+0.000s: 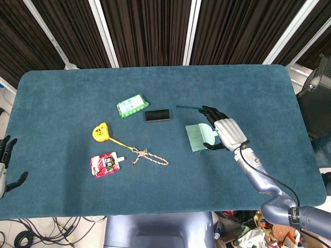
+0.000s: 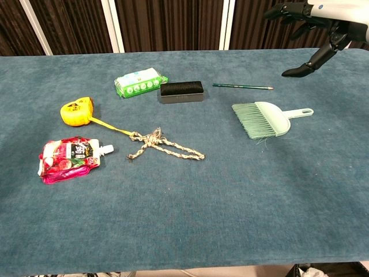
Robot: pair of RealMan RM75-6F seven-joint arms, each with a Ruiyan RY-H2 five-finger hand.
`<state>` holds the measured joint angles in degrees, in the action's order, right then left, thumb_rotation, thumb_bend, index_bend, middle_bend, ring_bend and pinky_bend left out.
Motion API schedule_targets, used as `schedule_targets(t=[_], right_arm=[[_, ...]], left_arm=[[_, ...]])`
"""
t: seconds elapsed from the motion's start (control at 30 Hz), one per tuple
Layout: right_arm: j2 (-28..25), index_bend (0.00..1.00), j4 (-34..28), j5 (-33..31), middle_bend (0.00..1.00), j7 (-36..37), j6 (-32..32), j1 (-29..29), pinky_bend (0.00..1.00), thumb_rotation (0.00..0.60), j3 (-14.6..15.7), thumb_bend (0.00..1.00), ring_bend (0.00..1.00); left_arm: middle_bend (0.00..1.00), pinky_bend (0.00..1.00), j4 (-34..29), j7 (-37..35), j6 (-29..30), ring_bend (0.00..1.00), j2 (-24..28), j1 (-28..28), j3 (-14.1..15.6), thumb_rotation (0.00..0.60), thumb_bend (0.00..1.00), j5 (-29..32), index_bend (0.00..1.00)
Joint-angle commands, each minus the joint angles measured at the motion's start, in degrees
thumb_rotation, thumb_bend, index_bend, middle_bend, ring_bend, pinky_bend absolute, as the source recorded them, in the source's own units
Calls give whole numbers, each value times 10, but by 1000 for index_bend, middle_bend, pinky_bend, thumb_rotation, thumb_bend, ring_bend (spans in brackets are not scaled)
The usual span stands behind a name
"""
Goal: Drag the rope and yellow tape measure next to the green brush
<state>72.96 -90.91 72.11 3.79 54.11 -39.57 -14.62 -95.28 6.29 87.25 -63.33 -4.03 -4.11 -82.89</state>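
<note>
The yellow tape measure (image 1: 101, 132) (image 2: 76, 111) lies left of centre. Its pulled-out yellow strip runs to the knotted rope (image 1: 150, 156) (image 2: 164, 146) lying to its right. Further right, the green brush (image 1: 196, 137) (image 2: 262, 119) rests flat on the cloth with its bristles toward the rope. In the head view my right hand (image 1: 225, 132) shows over the brush handle. The chest view shows that right hand (image 2: 314, 23) raised well above the table, fingers spread and holding nothing. My left hand (image 1: 5, 163) hangs at the table's left edge, fingers apart and empty.
A red drink pouch (image 1: 106, 164) (image 2: 69, 158) lies just below the tape measure. Behind the rope are a green wipes pack (image 1: 132, 106) (image 2: 140, 82), a black block (image 1: 157, 114) (image 2: 181, 90) and a green pencil (image 1: 189, 107) (image 2: 242, 86). The blue table (image 1: 62, 88) is bare along its front.
</note>
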Motion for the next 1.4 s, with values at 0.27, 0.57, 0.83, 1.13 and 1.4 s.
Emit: schedule_targets(t=[0.27,0.57,0.83,1.13,1.4], right_arm=[[4,0,5,-8,0,-6,0,-1,151,600,3,129,24],[9,0,10,-10,0,-4,0,-5,151,600,2,127,24],[9,0,11,-13,0,-10,2,-5,151,600,6,127,24],[9,0,5,-9,0,-20,6,-3,151,600,13,128,24],[24,10,-4,5,0,-39,10,8,151,600,43,128,24]], left_arm=[[0,0,1,0,2,0,1,2,0,600,244,1,40],[0,0,1,0,2,0,0,2,-1,600,244,3,40],[0,0,1,0,1,0,1,2,-1,600,244,3,40],[0,0,1,0,0,0,1,2,-1,600,244,3,40],[0,0,0,1,0,0,1,2,-1,600,244,4,40]])
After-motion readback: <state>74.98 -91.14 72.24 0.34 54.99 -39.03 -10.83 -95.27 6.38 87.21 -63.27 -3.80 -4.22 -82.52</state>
